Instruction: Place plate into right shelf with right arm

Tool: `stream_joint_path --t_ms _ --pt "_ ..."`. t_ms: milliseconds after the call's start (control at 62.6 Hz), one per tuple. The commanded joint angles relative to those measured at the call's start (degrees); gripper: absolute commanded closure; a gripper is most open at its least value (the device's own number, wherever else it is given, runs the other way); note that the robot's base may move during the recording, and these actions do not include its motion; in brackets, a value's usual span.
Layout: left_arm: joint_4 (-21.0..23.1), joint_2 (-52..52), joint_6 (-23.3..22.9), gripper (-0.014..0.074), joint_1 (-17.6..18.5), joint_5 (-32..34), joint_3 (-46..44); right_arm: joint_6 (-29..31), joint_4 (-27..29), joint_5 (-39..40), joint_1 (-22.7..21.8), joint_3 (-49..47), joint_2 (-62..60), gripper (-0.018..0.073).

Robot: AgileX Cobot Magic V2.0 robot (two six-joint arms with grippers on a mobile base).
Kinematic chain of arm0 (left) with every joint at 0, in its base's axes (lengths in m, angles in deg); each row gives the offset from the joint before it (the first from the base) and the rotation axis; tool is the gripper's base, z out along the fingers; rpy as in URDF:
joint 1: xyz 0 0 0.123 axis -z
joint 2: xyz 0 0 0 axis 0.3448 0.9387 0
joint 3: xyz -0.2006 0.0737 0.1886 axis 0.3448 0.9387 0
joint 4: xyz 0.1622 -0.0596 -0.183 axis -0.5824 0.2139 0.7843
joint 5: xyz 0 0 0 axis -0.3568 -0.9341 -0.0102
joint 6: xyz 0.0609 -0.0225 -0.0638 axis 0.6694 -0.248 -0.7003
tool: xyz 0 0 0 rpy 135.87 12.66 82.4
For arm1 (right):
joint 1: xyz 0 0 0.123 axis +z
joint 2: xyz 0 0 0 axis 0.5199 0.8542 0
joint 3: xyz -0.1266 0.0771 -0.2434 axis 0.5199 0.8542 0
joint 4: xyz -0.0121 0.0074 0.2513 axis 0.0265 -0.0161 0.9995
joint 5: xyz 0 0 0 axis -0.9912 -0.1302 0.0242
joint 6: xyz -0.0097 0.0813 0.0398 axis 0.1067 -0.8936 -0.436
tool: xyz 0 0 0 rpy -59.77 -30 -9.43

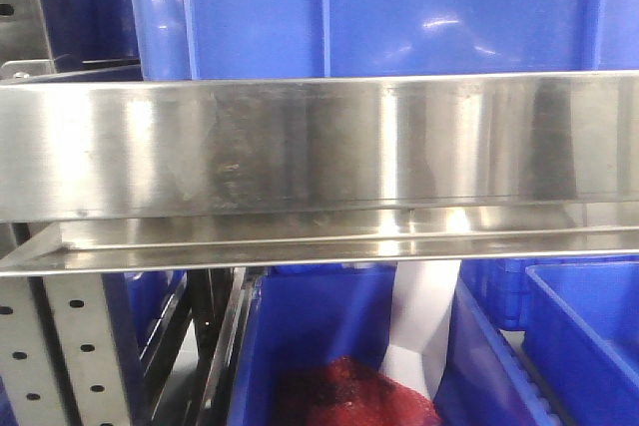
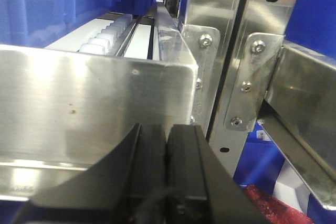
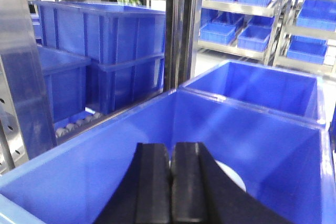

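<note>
The right gripper (image 3: 169, 169) hangs over the open top of a blue bin (image 3: 79, 182) with its two black fingers pressed together and nothing visibly between them, and the plate (image 3: 231, 177) shows only as a white curved sliver low inside that bin, just right of the fingers and mostly hidden behind them. The left gripper (image 2: 167, 153) is likewise closed on nothing, its fingers touching, held close before a steel ledge (image 2: 94, 103) of the shelf (image 1: 319, 147). In the front view more blue bins stand above and below the long ledge, one holding something red (image 1: 349, 396).
</note>
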Motion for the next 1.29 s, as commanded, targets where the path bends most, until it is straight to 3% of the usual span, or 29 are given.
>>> stream_joint_path --t_ms 0,256,367,463,559,751,846,1102,1278 --pt "0.0 -0.4 -0.3 0.0643 0.1 5.0 0.5 0.3 0.2 4.0 -0.4 -1.9 -0.6 0.0505" --pt "0.0 -0.4 -0.3 0.0643 0.1 5.0 0.5 0.3 -3.2 5.7 -0.4 -1.9 -0.6 0.0505" --pt "0.0 -0.4 -0.3 0.0643 0.1 5.0 0.5 -0.2 -7.0 13.4 -0.5 1.4 -1.1 0.0505" --pt "0.0 -0.4 -0.3 0.0643 0.1 5.0 0.5 -5.2 -10.4 21.5 -2.7 7.4 -4.1 0.0505" --pt "0.0 -0.4 -0.3 0.0643 0.1 5.0 0.5 -11.4 -12.4 26.1 -8.3 15.6 -9.9 0.0505" --pt "0.0 -0.4 -0.3 0.0643 0.1 5.0 0.5 -17.1 -21.4 26.0 -18.6 31.5 -24.2 0.0505" --pt "0.0 -0.4 -0.3 0.0643 0.1 5.0 0.5 -18.1 -22.6 26.5 -21.6 40.1 -32.9 0.0505" --pt "0.0 -0.4 -0.3 0.0643 0.1 5.0 0.5 -23.7 -22.6 27.2 -22.2 58.7 -48.1 0.0505" --pt "0.0 -0.4 -0.3 0.0643 0.1 5.0 0.5 -23.9 -22.6 28.5 -22.2 68.3 -53.3 0.0505"
